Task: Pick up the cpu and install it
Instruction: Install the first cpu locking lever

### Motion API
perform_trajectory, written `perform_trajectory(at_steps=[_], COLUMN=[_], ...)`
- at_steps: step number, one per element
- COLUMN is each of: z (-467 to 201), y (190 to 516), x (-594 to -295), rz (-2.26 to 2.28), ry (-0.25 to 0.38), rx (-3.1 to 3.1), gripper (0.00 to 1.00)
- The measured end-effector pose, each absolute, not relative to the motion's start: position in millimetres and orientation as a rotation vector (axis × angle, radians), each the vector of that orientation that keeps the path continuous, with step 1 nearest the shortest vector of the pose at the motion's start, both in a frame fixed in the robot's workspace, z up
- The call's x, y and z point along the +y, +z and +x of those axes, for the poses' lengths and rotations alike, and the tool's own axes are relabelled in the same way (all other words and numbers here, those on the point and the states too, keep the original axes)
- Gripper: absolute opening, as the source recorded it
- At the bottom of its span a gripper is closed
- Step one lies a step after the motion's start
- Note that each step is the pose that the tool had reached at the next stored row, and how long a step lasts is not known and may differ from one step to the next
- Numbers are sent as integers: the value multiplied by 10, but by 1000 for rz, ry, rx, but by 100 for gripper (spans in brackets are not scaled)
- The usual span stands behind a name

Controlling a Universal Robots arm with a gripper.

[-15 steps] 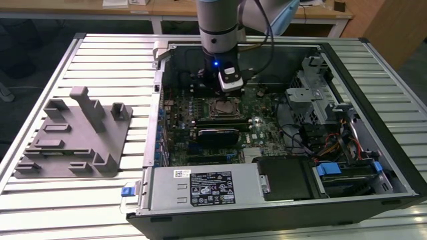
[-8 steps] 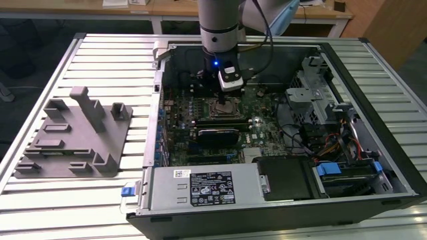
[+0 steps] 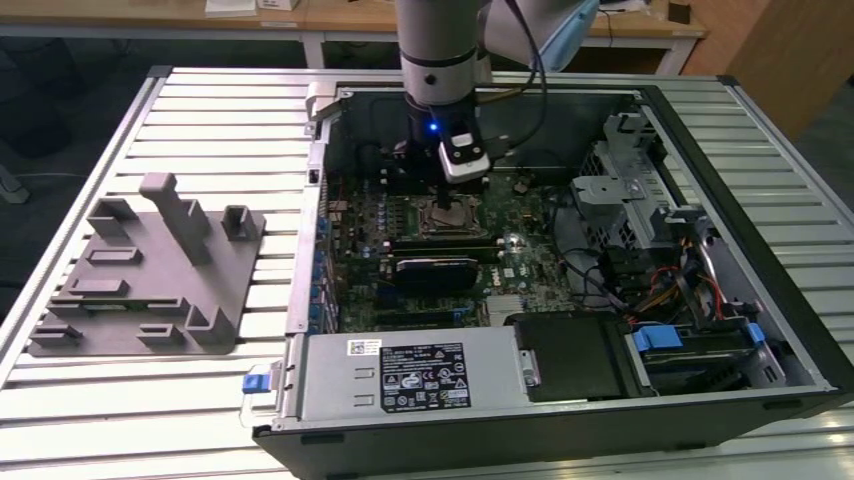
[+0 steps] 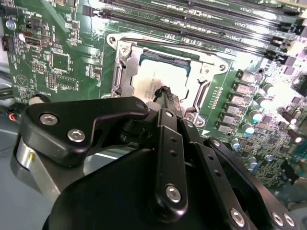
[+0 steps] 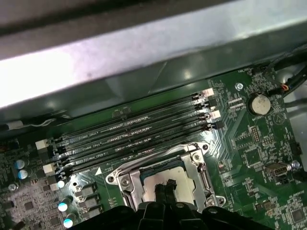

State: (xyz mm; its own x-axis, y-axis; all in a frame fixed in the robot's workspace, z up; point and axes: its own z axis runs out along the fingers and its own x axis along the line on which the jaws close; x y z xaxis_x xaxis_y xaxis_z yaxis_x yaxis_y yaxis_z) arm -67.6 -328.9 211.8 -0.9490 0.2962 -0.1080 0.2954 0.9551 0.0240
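The cpu point(image 4: 152, 77) is a pale silver square lying flat inside the metal-edged socket frame point(image 4: 122, 69) on the green motherboard point(image 4: 72, 72). In the first wrist view the cpu point(image 5: 181, 184) sits in the socket frame point(image 5: 202, 176) just below the memory slots point(image 5: 129, 139). My gripper point(image 4: 165, 92) hangs straight over the chip with its black fingers drawn together, tips at or just above the chip's top. I cannot tell whether they touch it. In the exterior view the gripper point(image 3: 446, 203) reaches down into the open computer case over the socket point(image 3: 451, 218).
The open computer case point(image 3: 787, 330) lies on a slatted metal table point(image 3: 214, 120). Its power supply point(image 3: 407, 375) is at the front and its drive cages and cables point(image 3: 641, 200) are on the exterior view's right. A grey plastic fixture point(image 3: 140, 275) with upright posts stands on the exterior view's left.
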Motion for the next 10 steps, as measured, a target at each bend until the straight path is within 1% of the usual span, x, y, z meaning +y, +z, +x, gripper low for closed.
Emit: perform_trajectory(at_steps=[10], z=[-667], y=[2088], x=[-3290], rz=[338], ry=[-15], rx=[3025], gripper=[11])
